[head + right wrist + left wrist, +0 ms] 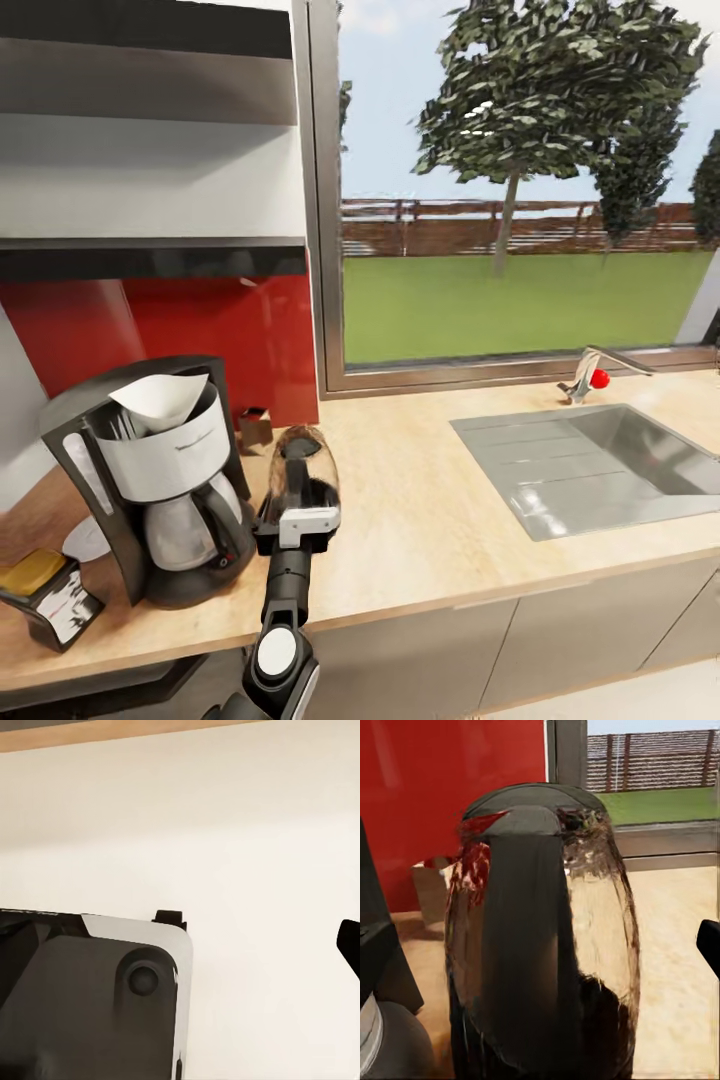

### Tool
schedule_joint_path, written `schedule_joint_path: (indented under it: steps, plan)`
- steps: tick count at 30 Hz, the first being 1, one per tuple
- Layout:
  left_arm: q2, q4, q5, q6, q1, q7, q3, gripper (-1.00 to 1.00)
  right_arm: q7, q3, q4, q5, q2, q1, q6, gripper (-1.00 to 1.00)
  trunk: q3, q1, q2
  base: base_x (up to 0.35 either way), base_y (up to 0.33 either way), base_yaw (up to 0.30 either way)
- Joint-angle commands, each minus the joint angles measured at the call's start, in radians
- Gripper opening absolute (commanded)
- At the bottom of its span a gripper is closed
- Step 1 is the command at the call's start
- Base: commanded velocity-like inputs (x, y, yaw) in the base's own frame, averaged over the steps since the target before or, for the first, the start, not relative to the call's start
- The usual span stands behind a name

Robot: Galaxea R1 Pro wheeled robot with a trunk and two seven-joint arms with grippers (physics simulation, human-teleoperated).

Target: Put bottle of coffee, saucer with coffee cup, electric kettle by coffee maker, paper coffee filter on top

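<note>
The coffee maker (170,485) stands at the counter's left with the white paper coffee filter (160,397) in its top. The electric kettle (302,470) sits just to its right, its black handle (521,945) facing my left wrist camera. My left gripper (297,505) is open at that handle, one finger (709,945) well off to the side. The bottle of coffee (45,597) rests at the counter's front left. Part of the saucer (85,540) peeks out behind the coffee maker. The kitchen shelf (150,258) hangs above. My right gripper's finger (349,945) hangs over pale floor. The coffee cup is hidden.
A small tan box (255,427) stands against the red backsplash behind the kettle. The steel sink (600,475) and its faucet (590,375) with a red knob take up the counter's right. A big window runs behind. My own dark base (90,1005) lies below the right wrist.
</note>
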Motion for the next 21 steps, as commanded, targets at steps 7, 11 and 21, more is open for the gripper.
schedule_joint_path:
  steps: [7, 11, 21]
  plan:
    - [0.000, 0.000, -0.008, 0.003, -0.001, 0.006, -0.002, 1.00, 0.003, 0.008, 0.001, -0.010, -0.001, -0.001, -0.003, 1.00, -0.002, 0.000, -0.002, -0.314, -0.070, 0.000]
    - [0.000, 0.000, -0.008, 0.003, -0.001, 0.006, -0.002, 1.00, 0.003, 0.008, 0.001, -0.010, -0.001, -0.001, -0.003, 1.00, -0.002, 0.000, -0.002, -0.289, -0.156, 0.000]
    - [0.000, 0.000, -0.007, 0.003, -0.001, 0.006, -0.004, 1.00, 0.003, 0.008, 0.001, -0.010, -0.001, -0.001, -0.003, 1.00, -0.002, 0.000, -0.002, -0.260, -0.158, 0.000]
